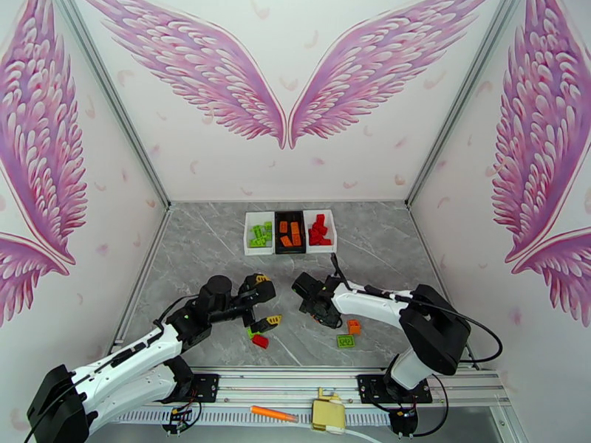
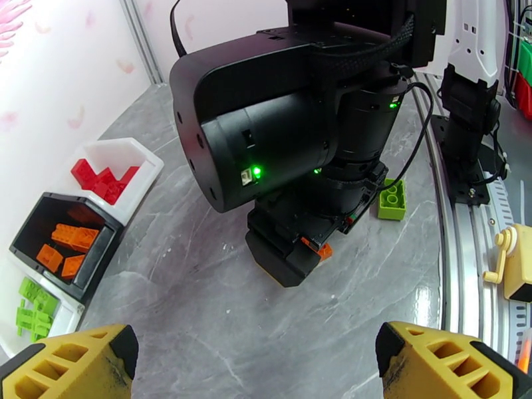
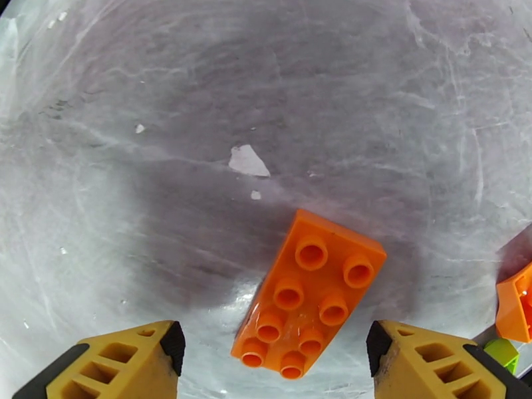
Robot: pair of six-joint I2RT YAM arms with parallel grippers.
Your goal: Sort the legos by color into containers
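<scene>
The containers stand in a row at the back: a white bin (image 1: 258, 234) with green legos, a black bin (image 1: 289, 232) with orange ones, a white bin (image 1: 320, 229) with red ones. My right gripper (image 3: 272, 340) hangs open just above the table, and an orange brick (image 3: 309, 304) lies flat between its yellow fingers (image 3: 120, 364). My left gripper (image 1: 267, 299) is open and holds nothing; its wrist view faces the right gripper (image 2: 292, 254). Loose on the table lie a red brick (image 1: 259, 340), a green brick (image 1: 345, 340) and an orange brick (image 1: 354, 326).
A second orange brick (image 3: 515, 304) sits at the right edge of the right wrist view. An orange stick (image 1: 273, 413) and a tan device (image 1: 329, 415) rest on the rail by the arm bases. Grey table (image 1: 207, 252) lies between the arms and the bins.
</scene>
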